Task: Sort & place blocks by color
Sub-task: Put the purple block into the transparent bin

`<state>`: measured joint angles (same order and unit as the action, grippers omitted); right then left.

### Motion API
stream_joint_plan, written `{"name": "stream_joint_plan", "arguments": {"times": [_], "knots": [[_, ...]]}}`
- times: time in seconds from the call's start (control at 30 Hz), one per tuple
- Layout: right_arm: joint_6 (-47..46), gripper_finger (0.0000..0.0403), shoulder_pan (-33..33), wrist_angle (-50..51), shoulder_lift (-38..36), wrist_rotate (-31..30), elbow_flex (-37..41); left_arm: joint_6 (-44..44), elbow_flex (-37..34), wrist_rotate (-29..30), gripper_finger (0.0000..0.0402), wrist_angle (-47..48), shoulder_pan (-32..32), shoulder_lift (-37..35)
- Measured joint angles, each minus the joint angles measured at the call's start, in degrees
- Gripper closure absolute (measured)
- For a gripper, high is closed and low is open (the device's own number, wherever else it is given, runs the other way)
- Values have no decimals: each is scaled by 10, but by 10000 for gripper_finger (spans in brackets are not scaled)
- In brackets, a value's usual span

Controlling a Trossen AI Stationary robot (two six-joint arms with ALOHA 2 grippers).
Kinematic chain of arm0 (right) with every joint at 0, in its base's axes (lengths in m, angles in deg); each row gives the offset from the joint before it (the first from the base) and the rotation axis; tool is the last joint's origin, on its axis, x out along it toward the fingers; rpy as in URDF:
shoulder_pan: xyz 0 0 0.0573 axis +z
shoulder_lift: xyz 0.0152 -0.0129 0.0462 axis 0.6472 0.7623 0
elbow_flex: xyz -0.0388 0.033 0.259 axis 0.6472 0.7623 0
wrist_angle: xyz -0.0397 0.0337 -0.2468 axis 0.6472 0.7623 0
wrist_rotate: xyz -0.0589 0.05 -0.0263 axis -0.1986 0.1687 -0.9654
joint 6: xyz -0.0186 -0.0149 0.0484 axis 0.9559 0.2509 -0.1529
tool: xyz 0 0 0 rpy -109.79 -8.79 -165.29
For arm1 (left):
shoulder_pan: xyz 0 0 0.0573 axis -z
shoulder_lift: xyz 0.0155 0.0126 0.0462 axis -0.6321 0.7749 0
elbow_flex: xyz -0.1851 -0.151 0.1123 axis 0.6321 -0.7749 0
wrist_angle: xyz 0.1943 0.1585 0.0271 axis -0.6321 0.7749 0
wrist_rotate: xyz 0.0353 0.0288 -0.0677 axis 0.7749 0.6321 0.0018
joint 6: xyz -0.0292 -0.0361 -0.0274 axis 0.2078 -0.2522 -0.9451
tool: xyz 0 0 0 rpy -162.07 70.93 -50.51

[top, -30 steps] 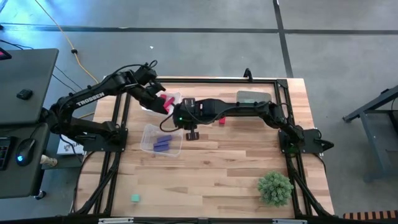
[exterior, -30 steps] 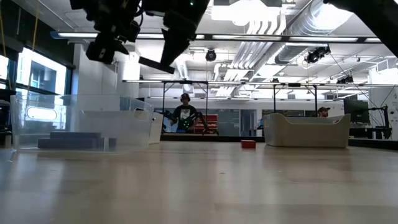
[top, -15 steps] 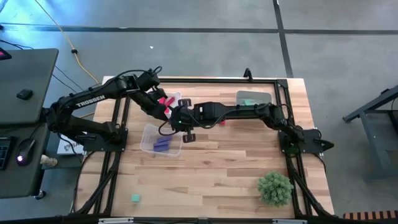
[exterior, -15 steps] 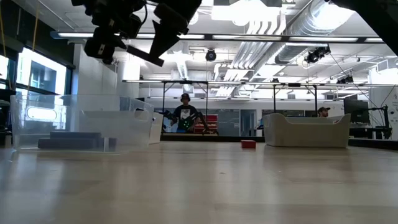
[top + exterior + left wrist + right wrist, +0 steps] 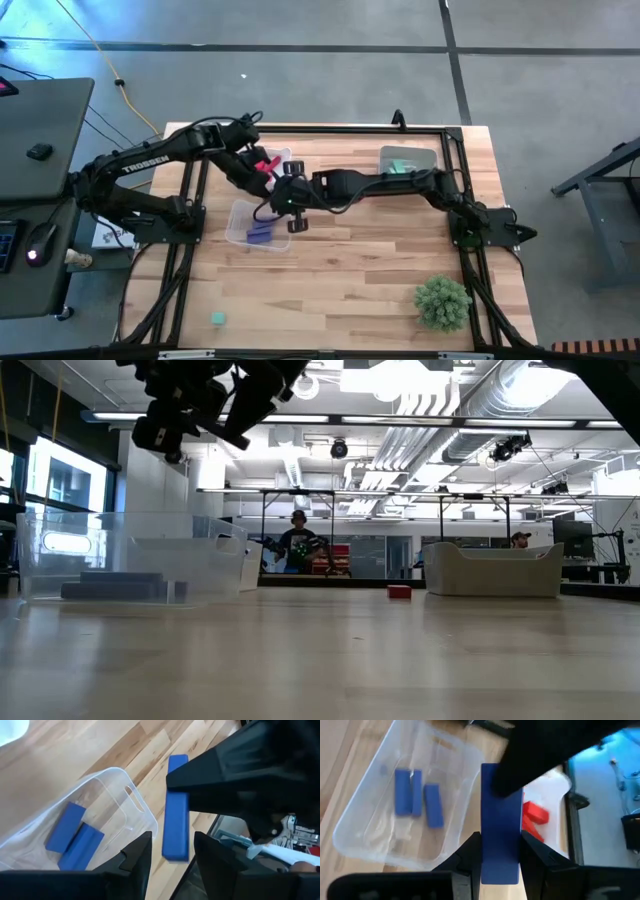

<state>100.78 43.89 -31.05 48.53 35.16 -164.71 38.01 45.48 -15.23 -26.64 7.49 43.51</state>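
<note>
Both grippers meet above the far-left part of the worktop [image 5: 350,270], over the far right corner of a clear bin [image 5: 240,212]. Right gripper [image 5: 501,851] is closed on a blue-purple bar [image 5: 500,840]: the bar sits squeezed between its two dark fingers [image 5: 465,855], pointing forward over the bin. Left gripper [image 5: 171,851] hangs just beside it; in the left wrist view the same bar lies in the gap between its fingers [image 5: 137,855] without clearly touching either, so the jaws stand apart. In the high view the left arm reaches in from the left edge and the right arm stretches across from the right side, their grippers almost touching.

On the worktop is the bushy green plant ball [image 5: 442,301] at the near right. The clear bin holds purple blocks [image 5: 262,233]; the right wrist view shows three lying flat on its floor. Just beyond it, a white bin [image 5: 284,158] holds red blocks [image 5: 266,164]. A third bin [image 5: 428,154] at the far right holds a teal-green block [image 5: 402,165]. One red block [image 5: 399,591] lies loose on the worktop between the bins, and a small teal cube [image 5: 217,318] sits alone at the near left.
</note>
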Motion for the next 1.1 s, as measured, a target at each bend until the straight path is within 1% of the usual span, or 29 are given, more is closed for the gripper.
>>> {"name": "stream_joint_plan", "arguments": {"times": [0.13, 0.33, 0.43, 0.53, 0.73, 0.8, 0.9, 0.97, 1.1], "knots": [[-2, 324, -1, -23, -6, -9, 0, 0, 0, -1, 264, -1, 7, 0], [-2, 324, -2, -35, -6, 1, 0, 0, 0, 3, 267, -1, 8, 0], [-3, 324, -2, -35, -6, -1, 0, 0, 0, 2, 282, -2, 9, 0], [-3, 324, -2, -36, -6, 0, 0, 0, 0, 2, 306, -4, 11, 0], [-1, 325, -1, -36, -6, 1, 0, 33, 0, 4, 355, -2, 10, 0], [-1, 325, -1, -36, -6, 0, 0, 49, 0, 12, 362, -1, 11, 0], [-1, 324, -2, -35, -6, -4, 0, 67, 0, 26, 363, -1, 11, 0], [-4, 311, -1, -35, -6, -7, 0, 79, 0, 28, 362, -1, 11, 0], [-43, 268, -1, -37, -6, -10, 0, 110, 0, 40, 362, 1, 11, 0]]}}
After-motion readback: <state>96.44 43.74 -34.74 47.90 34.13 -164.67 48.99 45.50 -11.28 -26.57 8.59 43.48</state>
